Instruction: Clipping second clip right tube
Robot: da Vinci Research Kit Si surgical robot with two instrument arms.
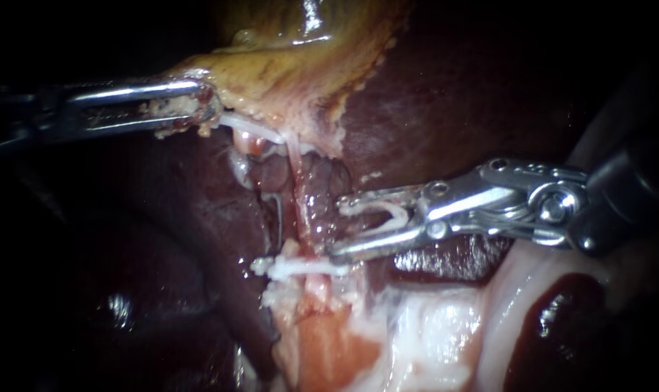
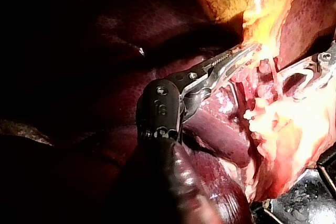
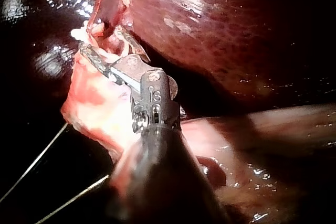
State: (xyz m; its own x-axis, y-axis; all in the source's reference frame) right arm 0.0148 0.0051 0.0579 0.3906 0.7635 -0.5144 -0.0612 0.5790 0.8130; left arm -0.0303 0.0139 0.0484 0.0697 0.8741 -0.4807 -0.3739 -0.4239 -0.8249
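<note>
Dark red liver (image 1: 453, 94) across most of the scene. Yellow-green gallbladder (image 1: 293, 51) at the far middle, glistening. From the left, the left instrument (image 1: 202, 107), jaws clenched on the gallbladder's pale near edge. From the right, the right instrument (image 1: 337, 231), jaws spread wide yet carrying a white loaded clip (image 1: 387, 210) between them, tips just right of the tube (image 1: 297, 190) and not around it. Thin, pink, running from the gallbladder toward the near side. Across it, nearer than those jaws, a white placed clip (image 1: 304, 267).
</note>
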